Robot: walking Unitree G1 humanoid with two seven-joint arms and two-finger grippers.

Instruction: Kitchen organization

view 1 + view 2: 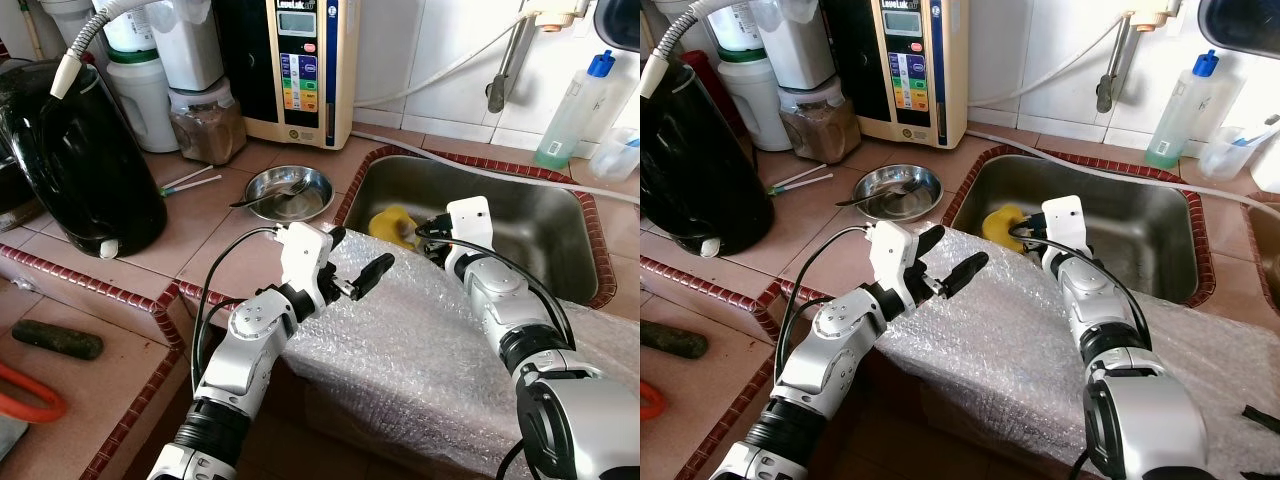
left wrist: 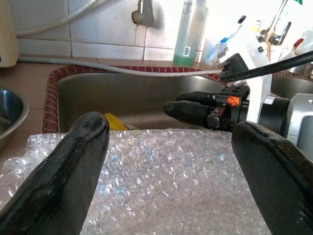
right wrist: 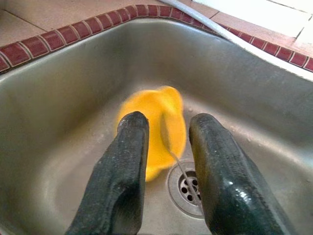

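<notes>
Right gripper reaches over the sink rim, fingers parted a little, nothing between them. It hovers above a yellow bowl lying on the sink floor just beside the drain; a thin metal utensil rests in the bowl with its handle running toward the drain. Bowl looks blurred in the right wrist view. From the head views the yellow bowl sits at the sink's left end, partly hidden by the right arm.

Left gripper is wide open, empty, held just above a sheet of bubble wrap that drapes over the counter edge in front of the sink. In the left wrist view both fingers spread far apart over the wrap, the right gripper's black fingers visible beyond them at the sink edge.

Tiled counter left of the sink: a steel bowl with a spoon in it, two cotton-swab-like sticks near it, a black kettle-like appliance further left, a jar of brown powder and white containers behind. A water purifier unit stands against the tiled wall. A green liquid bottle with blue cap stands on the ledge behind the sink's right end, a clear cup beside it. White hose runs along the back rim. Dark cucumber-like object lies on the lower ledge at far left.
</notes>
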